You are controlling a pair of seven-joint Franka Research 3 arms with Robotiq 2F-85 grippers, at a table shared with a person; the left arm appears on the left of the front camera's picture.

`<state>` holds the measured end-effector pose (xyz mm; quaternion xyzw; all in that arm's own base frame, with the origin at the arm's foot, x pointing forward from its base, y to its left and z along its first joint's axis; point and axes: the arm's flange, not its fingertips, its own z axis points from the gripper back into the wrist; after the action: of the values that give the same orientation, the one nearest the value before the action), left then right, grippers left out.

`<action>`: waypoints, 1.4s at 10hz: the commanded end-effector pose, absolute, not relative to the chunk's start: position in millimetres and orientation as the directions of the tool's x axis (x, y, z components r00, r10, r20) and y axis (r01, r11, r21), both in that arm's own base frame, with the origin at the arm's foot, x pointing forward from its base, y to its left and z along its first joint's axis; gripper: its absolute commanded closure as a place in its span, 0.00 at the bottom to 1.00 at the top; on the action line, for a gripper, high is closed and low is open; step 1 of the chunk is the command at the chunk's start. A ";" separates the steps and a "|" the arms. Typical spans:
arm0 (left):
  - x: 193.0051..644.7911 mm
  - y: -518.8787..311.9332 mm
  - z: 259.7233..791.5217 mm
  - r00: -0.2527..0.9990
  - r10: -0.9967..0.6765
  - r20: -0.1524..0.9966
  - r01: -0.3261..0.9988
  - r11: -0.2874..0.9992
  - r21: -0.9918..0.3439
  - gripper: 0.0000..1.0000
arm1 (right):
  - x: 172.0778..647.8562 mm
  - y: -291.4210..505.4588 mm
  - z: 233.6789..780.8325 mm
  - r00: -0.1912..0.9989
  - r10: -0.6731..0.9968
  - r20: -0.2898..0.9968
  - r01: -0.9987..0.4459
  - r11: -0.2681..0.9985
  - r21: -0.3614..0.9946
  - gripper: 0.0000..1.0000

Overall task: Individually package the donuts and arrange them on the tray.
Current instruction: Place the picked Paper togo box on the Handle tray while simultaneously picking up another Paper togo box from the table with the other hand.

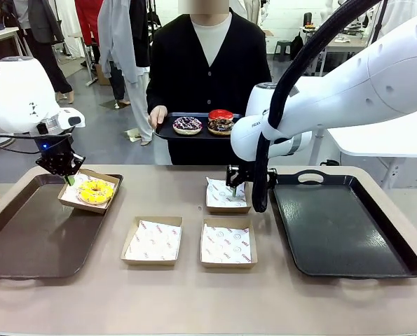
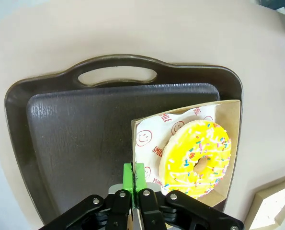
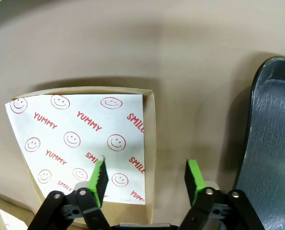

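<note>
- A beige table [image 1: 194, 301] is seen, with a person [image 1: 208, 70] standing at its far edge.
- A black handled plastic tray [image 1: 334, 231] is set along the table's right edge, and a dark brown handled tray [image 1: 26, 238] along its left edge.
- A small black serving tray [image 1: 165, 131] is held above the far edge by the person's hand [image 1: 157, 115].
- Three donuts are carried on it: a chocolate donut with pink-white sprinkles [image 1: 187, 125], a glossy red-iced donut [image 1: 221, 114] and a dark chocolate speckled donut [image 1: 221, 126].
- Two shallow cardboard boxes lined with printed paper [image 1: 151, 262] [image 1: 228, 264] are placed side by side near the table's middle, towards its near edge.
- A third lined cardboard box [image 1: 228, 209] is placed behind them, just beside the black tray's left rim.
- A fourth lined cardboard box [image 1: 82, 208] is set on the brown tray's far right corner — the yellow-iced sprinkled ring donut [image 1: 96, 190] lies inside it.
- The left gripper [image 1: 69, 178] is positioned at that box's far left side; its green pads [image 2: 128, 177] are on either side of the box's wall.
- The right gripper [image 1: 233, 187] is held over the third box with its fingers spread — one is over the paper, the other outside the wall.
</note>
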<state>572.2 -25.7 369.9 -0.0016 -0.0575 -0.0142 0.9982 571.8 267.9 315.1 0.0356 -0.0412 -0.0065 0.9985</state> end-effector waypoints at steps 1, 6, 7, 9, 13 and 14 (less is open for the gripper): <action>576.1 -29.2 369.7 0.991 -0.023 0.133 0.021 1.000 0.021 0.44 | 577.7 270.5 311.8 0.995 0.000 0.103 -0.004 0.999 0.041 0.89; 571.7 -28.2 374.5 0.990 -0.031 0.136 0.031 1.000 -0.002 0.12 | 573.0 270.1 316.3 0.993 0.007 0.114 -0.013 0.999 0.050 1.00; 571.3 -27.6 375.1 0.990 -0.029 0.136 0.031 1.000 -0.007 0.04 | 572.0 270.1 315.3 0.993 0.008 0.114 -0.013 0.999 0.047 1.00; 570.7 -28.0 376.0 0.990 -0.032 0.138 0.034 0.999 -0.010 0.00 | 571.7 270.2 314.9 0.994 0.005 0.110 -0.010 0.999 0.041 1.00; 566.2 -26.3 386.8 0.989 -0.033 0.141 0.040 0.998 -0.042 0.00 | 567.9 269.3 319.5 0.994 -0.015 0.109 0.013 1.000 0.026 1.00; 564.0 -25.0 390.8 0.991 -0.030 0.128 0.038 0.997 -0.067 0.00 | 567.5 268.4 321.8 0.994 -0.015 0.107 0.012 0.999 0.032 1.00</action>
<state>570.6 -28.3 385.6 -0.0157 -0.0695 -0.0117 0.9974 570.6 270.6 320.3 0.0349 -0.0459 -0.0024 0.9983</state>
